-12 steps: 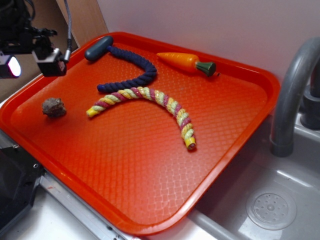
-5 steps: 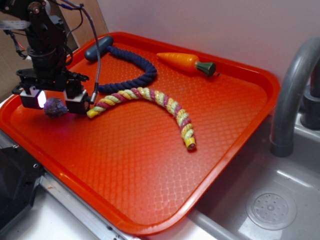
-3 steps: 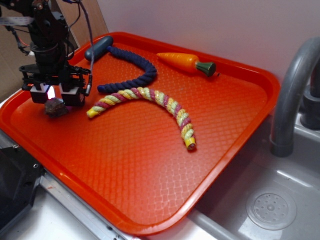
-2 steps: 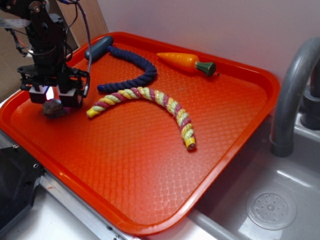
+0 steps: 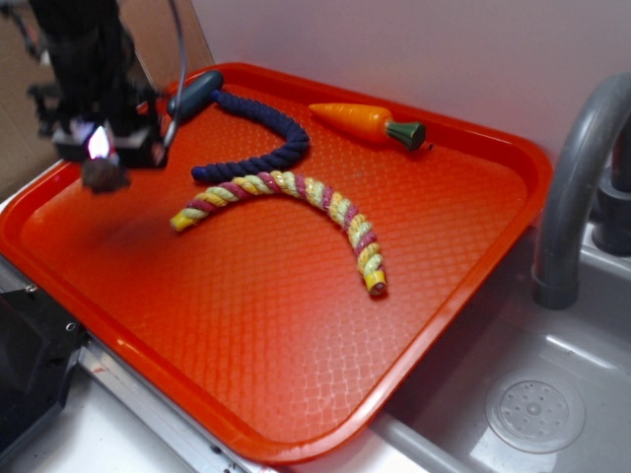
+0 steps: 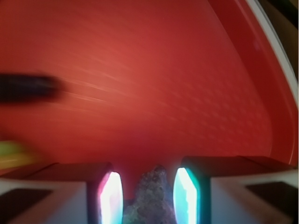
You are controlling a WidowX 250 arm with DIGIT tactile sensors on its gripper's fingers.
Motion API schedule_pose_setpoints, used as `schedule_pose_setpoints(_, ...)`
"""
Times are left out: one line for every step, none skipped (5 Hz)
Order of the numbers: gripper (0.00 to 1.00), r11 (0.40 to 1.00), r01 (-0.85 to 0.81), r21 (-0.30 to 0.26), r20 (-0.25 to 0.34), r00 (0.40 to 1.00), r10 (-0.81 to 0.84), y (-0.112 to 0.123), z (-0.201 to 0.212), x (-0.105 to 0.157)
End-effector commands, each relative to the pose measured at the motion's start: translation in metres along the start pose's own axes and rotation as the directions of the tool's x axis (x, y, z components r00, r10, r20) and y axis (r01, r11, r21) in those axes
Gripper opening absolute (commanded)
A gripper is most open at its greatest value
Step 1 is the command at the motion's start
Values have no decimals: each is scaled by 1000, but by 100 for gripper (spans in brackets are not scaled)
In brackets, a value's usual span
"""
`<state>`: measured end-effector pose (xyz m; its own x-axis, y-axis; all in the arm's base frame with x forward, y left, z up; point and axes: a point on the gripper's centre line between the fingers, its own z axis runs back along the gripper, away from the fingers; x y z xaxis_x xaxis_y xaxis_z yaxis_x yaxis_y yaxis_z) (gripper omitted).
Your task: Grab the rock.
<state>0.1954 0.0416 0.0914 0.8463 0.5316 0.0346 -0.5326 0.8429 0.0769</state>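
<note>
The rock [image 5: 105, 176], a small lumpy grey-brown stone, hangs just above the left end of the orange tray [image 5: 296, 325], and my gripper [image 5: 103, 164] is shut on it. The arm above it is blurred by motion. In the wrist view the rock [image 6: 150, 196] sits between the two lit pads [image 6: 111, 198], touching both as far as the blur shows. The tray floor [image 6: 140, 93] lies a little way below it.
An orange toy carrot [image 5: 367, 122] lies at the tray's back. A dark blue rope [image 5: 258, 133] with a grey-teal handle [image 5: 194, 95] and a multi-coloured rope [image 5: 296, 202] lie right of the gripper. A grey faucet [image 5: 577, 187] and sink [image 5: 532, 404] stand at right.
The gripper came down from the far left over the rock, shut on it, and has now risen with the rock off the tray.
</note>
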Motion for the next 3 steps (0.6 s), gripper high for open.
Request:
schedule_pose_setpoints(0, 879, 434, -197, 214, 894, -394, -45, 120, -35)
schedule_pose_setpoints(0, 826, 493, -274, 271, 864, -425, -50, 161, -55)
schedule_pose_setpoints(0, 810, 487, -326, 157, 873, -462, -50, 151, -42)
